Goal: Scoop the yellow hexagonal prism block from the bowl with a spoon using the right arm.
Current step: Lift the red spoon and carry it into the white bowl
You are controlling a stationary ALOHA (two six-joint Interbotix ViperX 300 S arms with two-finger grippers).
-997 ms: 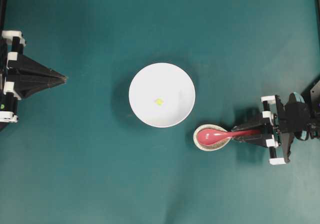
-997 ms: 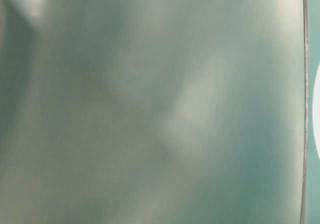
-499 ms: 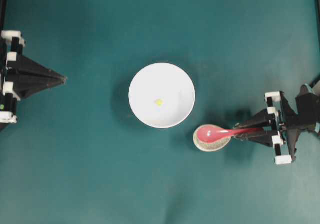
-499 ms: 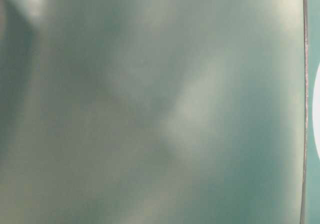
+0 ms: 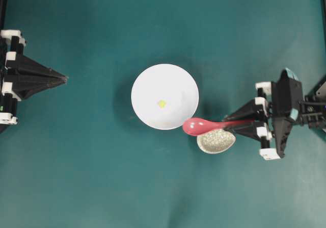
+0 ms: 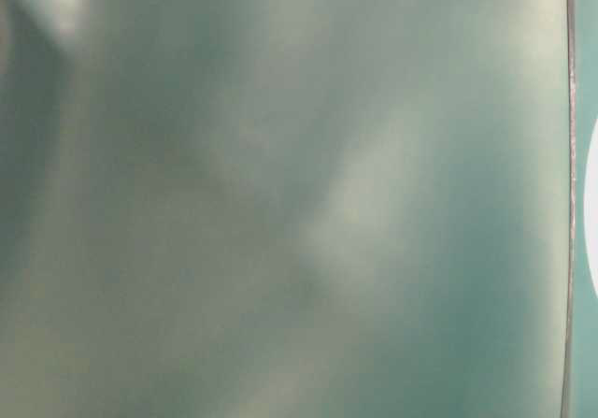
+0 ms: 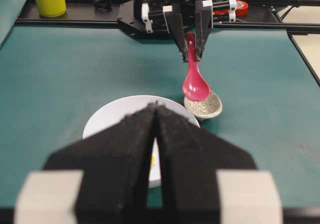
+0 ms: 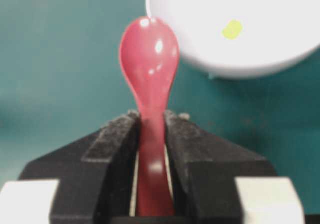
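A: Where is the spoon [image 5: 204, 125]?
B: Clamped by its handle in the right arm's jaws [image 5: 243, 125], lifted above the speckled dish [image 5: 218, 142], beside the white bowl.
A: And the yellow block [image 5: 161, 104]?
B: Inside the white bowl [image 5: 175, 77], mid-surface.
A: The left jaws [image 5: 60, 78]?
B: Pressed together, holding nothing, at the left edge.

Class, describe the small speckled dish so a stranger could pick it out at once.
Start at the big white bowl mid-table. Just beyond its rim, towards the right arm, sits the speckled dish, under the lifted pink spoon. It is smaller, egg-shaped and crackle-patterned.
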